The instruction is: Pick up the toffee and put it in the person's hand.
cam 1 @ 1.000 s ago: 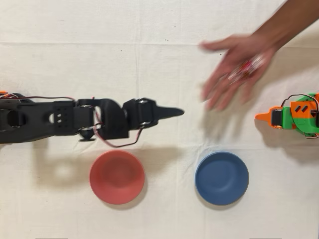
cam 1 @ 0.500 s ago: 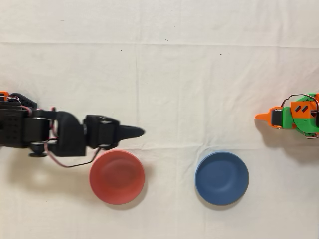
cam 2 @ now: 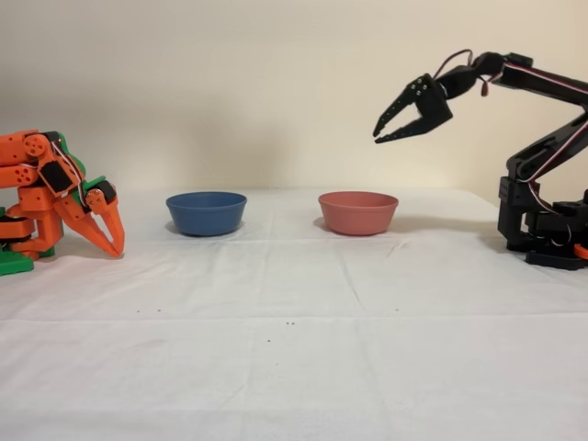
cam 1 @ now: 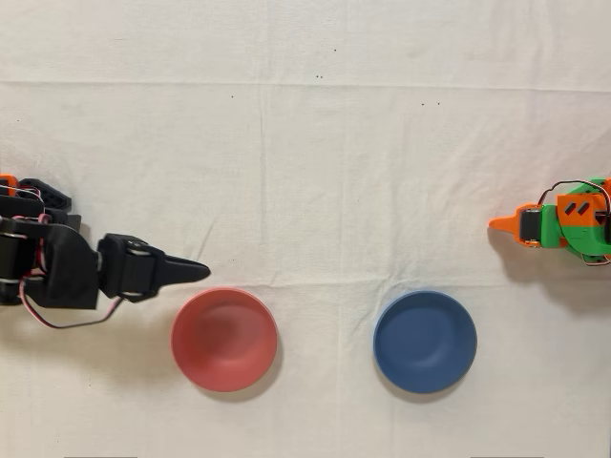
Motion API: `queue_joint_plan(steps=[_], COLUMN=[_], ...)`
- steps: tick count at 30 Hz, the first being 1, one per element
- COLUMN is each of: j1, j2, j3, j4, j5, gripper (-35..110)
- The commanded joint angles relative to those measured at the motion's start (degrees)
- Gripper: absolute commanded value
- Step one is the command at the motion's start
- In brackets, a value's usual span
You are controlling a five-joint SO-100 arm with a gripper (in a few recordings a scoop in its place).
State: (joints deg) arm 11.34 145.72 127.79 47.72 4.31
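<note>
Seen from above, my black arm is drawn back at the left edge, and its gripper point(cam 1: 199, 271) points right, just up-left of the red bowl point(cam 1: 224, 339). In the fixed view the gripper point(cam 2: 378, 138) hangs high in the air above and to the right of the red bowl point(cam 2: 357, 212). Its fingertips come together and hold nothing. The toffee is out of view. The person's hand is out of view.
A blue bowl point(cam 1: 425, 342) sits to the right of the red one in the overhead view; the same blue bowl point(cam 2: 206, 212) is left of it in the fixed view. The idle orange arm point(cam 1: 558, 224) rests at the right edge. A white cloth point(cam 1: 315, 172) covers the table.
The person's hand with the toffee on its palm has pulled out of the overhead view. My black arm has drawn back to the left, from mid-table to beside the red bowl.
</note>
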Motion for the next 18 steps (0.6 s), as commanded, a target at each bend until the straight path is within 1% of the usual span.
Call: queue_joint_plan(steps=[1, 8, 18], j1=[1.14, 0.88, -0.18], j2=[6.94, 11.87, 20.48], j3=[5.89, 14.24, 25.14], j4=[-0.53, -2.55, -2.46], j5=[-0.09, 0.00, -0.88], gripper=[0, 0, 0])
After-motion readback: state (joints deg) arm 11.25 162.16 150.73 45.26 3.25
